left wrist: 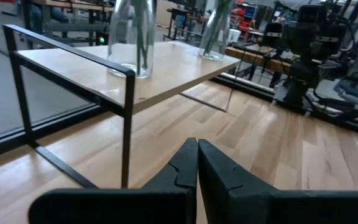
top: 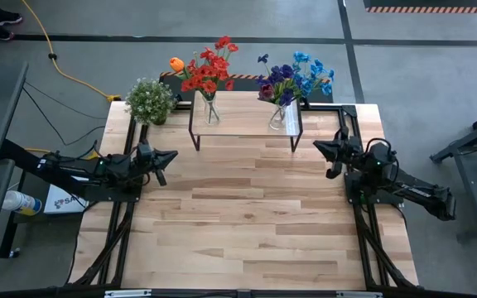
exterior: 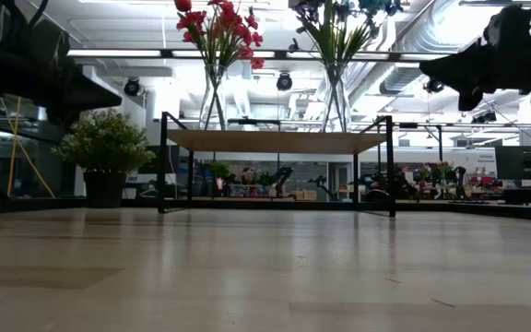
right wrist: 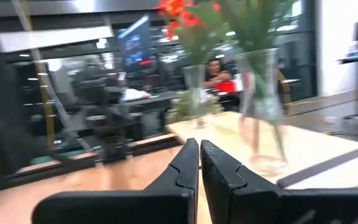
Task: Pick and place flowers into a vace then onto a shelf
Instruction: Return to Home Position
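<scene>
High view: two vases of flowers are set on the shelf, and an arm is seen at each side of the tabletop.
The shelf point(top: 247, 126) is placed at the far edge of the tabletop point(top: 247, 215). Red flowers point(top: 209, 70) with one orange bloom are held in the left vase point(top: 211, 111), blue and purple flowers point(top: 296, 79) in the right vase point(top: 281, 118). A potted plant point(top: 150, 101) is seen just left of the shelf. The jaws of the left arm point(top: 98, 170) are slightly open and those of the right arm point(top: 387, 178) are pressed together with nothing held, apart from the shelf.
</scene>
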